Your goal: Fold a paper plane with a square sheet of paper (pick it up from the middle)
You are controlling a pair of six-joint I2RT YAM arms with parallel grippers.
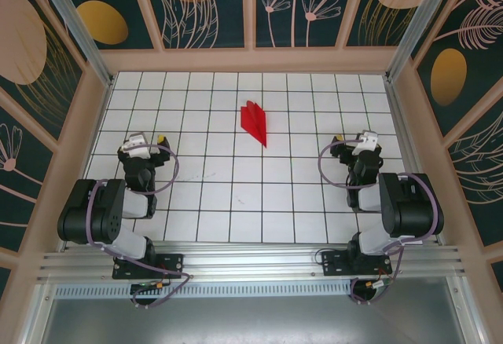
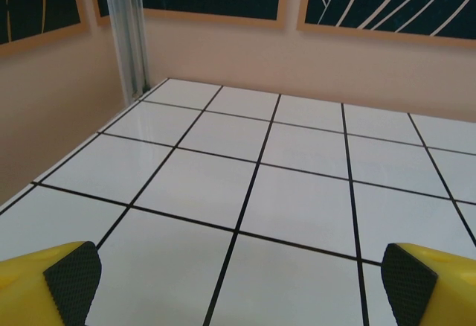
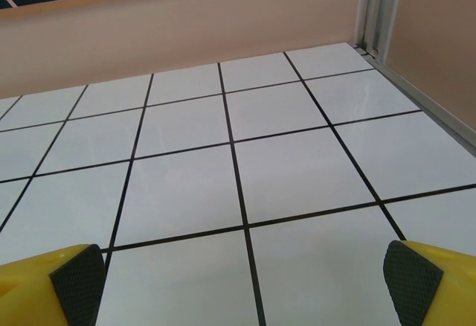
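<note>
The square sheet of paper lies folded into a slim, pointed red paper plane (image 1: 254, 122) with a centre ridge, flat on the white grid table a little behind the middle, tip toward the near right. My left gripper (image 1: 149, 140) rests low at the left, about three tiles from the plane, open with nothing between its yellow fingers (image 2: 52, 285). My right gripper (image 1: 353, 140) mirrors it at the right, also open and holding nothing. In both wrist views the left gripper (image 2: 238, 285) and right gripper (image 3: 242, 285) look over bare tiles, pads (image 3: 413, 281) wide apart.
Peach walls with dark floral panels (image 1: 208, 6) enclose the table on three sides. Aluminium posts (image 1: 75, 22) stand at the back corners, one seen near in the left wrist view (image 2: 130, 36). Both arm bases sit on the rail (image 1: 251, 261) at the near edge.
</note>
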